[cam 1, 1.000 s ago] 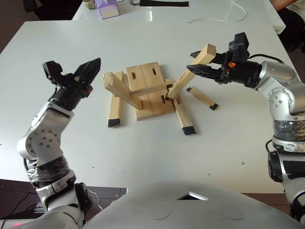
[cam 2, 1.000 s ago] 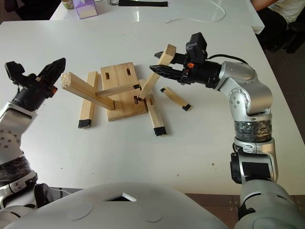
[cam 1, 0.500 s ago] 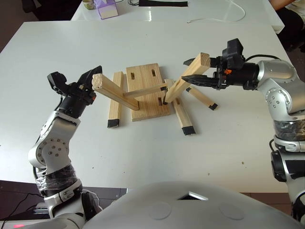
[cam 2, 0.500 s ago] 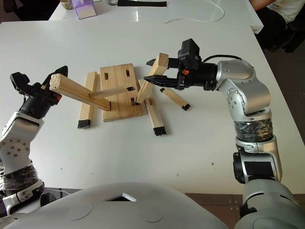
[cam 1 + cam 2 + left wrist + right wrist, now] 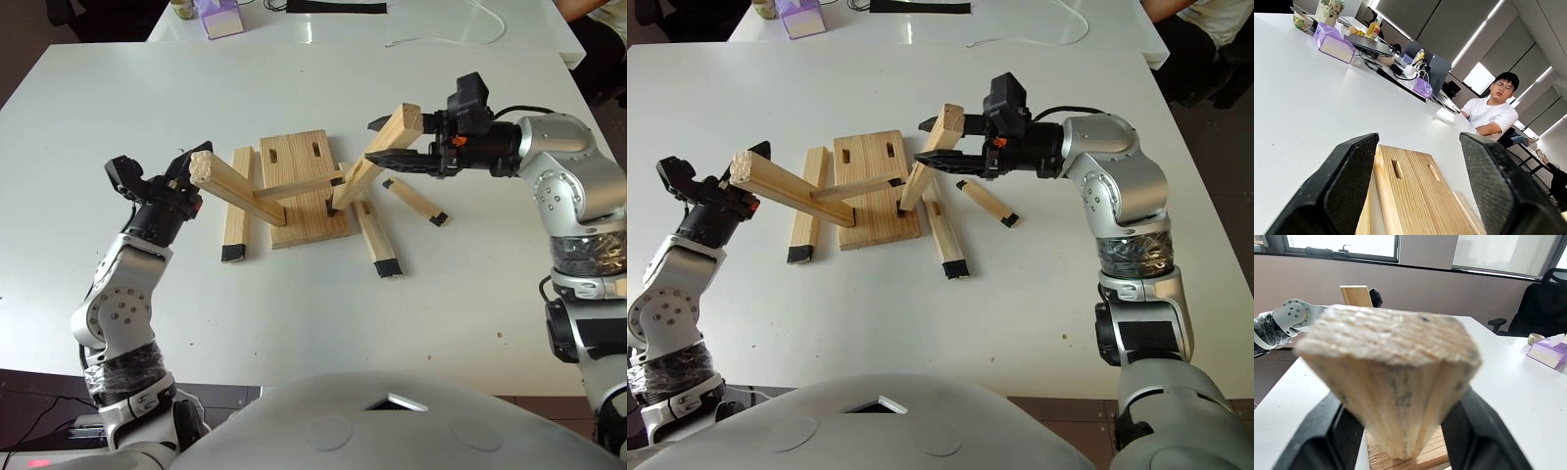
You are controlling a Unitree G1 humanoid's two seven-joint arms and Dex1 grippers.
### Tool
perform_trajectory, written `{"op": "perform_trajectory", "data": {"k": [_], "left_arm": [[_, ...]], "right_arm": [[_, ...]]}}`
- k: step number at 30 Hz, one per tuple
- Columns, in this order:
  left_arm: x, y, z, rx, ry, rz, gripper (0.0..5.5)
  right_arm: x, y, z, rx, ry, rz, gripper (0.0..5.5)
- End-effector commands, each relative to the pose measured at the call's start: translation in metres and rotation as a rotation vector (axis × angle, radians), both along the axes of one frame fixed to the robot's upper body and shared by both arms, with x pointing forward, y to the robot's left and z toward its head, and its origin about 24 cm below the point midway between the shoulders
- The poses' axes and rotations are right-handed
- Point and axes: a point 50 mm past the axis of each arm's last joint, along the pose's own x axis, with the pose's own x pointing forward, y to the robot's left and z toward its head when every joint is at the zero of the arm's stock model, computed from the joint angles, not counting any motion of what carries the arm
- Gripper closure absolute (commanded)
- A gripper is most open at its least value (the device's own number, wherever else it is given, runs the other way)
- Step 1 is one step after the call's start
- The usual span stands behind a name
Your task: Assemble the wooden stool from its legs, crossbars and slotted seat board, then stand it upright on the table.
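Checking the head camera first, I find the slotted seat board [image 5: 304, 186] flat on the table [image 5: 294, 323], slots up. Two legs stand in it, splayed. The left leg [image 5: 240, 188] slants up toward my left and the right leg [image 5: 377, 157] up toward my right, with a crossbar [image 5: 299, 183] spanning between them. The left gripper [image 5: 186, 179] sits just beside the left leg's raised end, fingers spread, holding nothing. The right gripper [image 5: 372, 140] is clamped across the right leg near its top. A loose leg [image 5: 233, 230] lies lengthwise beside the board. From the left wrist, the fingers [image 5: 1347, 186] stand wide apart, and the board runs away between them. From the right wrist, the right leg's end points at the lens, with the pads [image 5: 1337, 435] pressed on both sides.
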Motion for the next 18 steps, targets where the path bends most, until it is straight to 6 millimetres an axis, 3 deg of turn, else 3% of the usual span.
{"op": "perform_trajectory", "data": {"k": [1,9,18], "left_arm": [[0.005,0.001,0.001,0.017,0.011,-0.021,2.43],[0.008,-0.004,-0.003,0.014,0.009,-0.047,2.43],[-0.004,-0.009,-0.009,-0.005,0.021,-0.033,2.43]], "right_arm": [[-0.002,0.004,0.001,-0.006,-0.045,0.02,3.49],[-0.005,-0.003,-0.015,-0.108,-0.023,0.084,3.49],[0.007,0.001,0.001,-0.14,-0.061,0.15,3.49]]}}
